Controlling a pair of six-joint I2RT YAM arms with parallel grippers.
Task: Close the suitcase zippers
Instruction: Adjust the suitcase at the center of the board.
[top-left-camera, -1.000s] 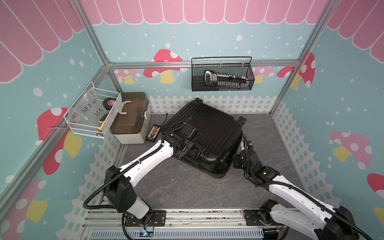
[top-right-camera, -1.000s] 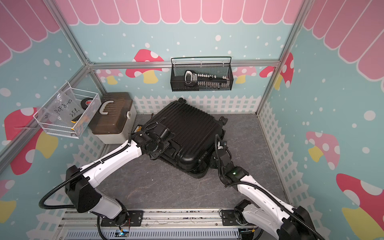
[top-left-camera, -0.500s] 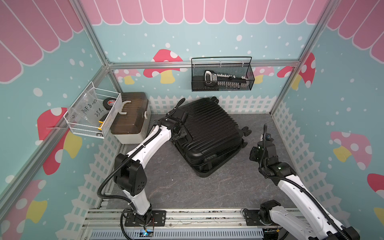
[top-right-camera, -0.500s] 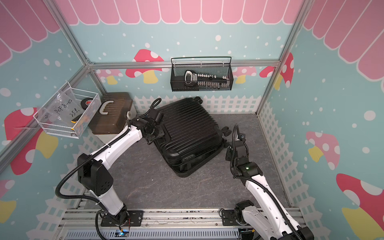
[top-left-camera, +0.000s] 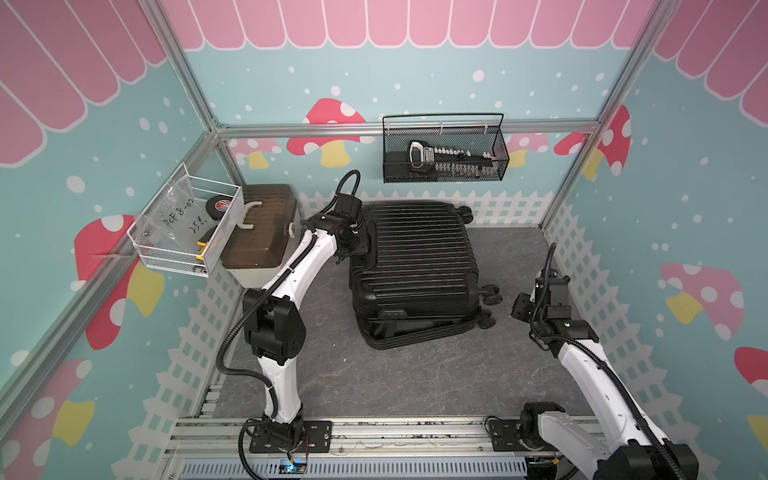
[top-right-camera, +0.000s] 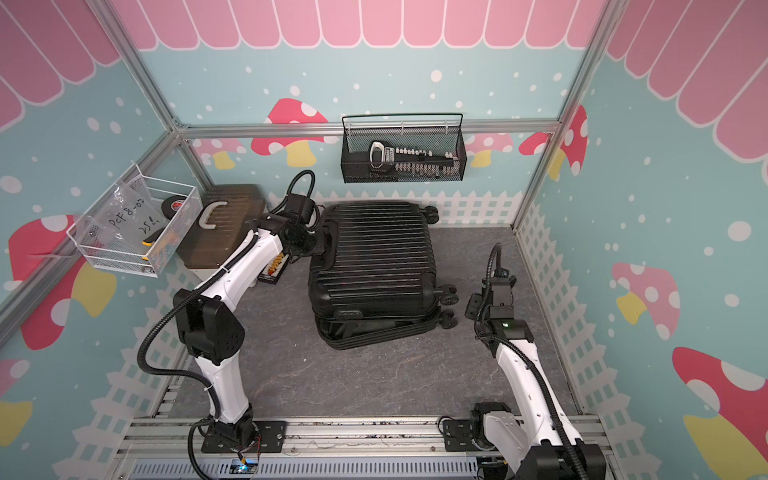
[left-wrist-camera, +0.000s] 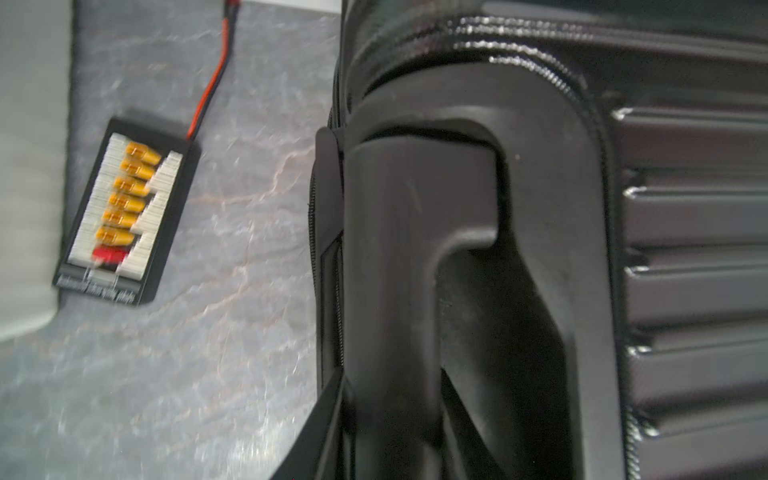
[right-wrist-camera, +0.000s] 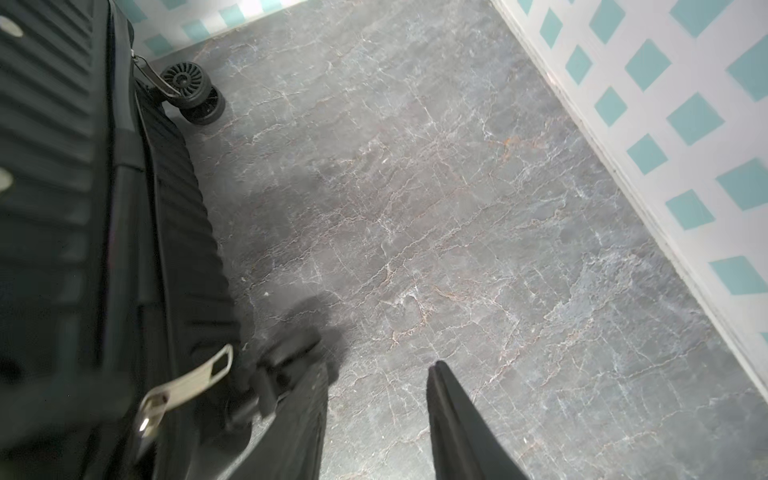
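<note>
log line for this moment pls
suitcase: flat, near edge gaping | left gripper: astride handle | right gripper: open, empty, beside suitcase

Clutter on the table (top-left-camera: 415, 374) and walls
A brown-lidded white box (top-left-camera: 259, 232) sits beside a connector board (left-wrist-camera: 124, 212); a black mesh basket (top-left-camera: 444, 153) and a white wire basket (top-left-camera: 187, 232) hang above.

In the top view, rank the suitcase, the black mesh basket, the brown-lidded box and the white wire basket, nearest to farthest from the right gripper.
1. suitcase, just beside the right gripper
2. black mesh basket, on the back wall
3. brown-lidded box, far-left corner
4. white wire basket, on the left wall
</note>
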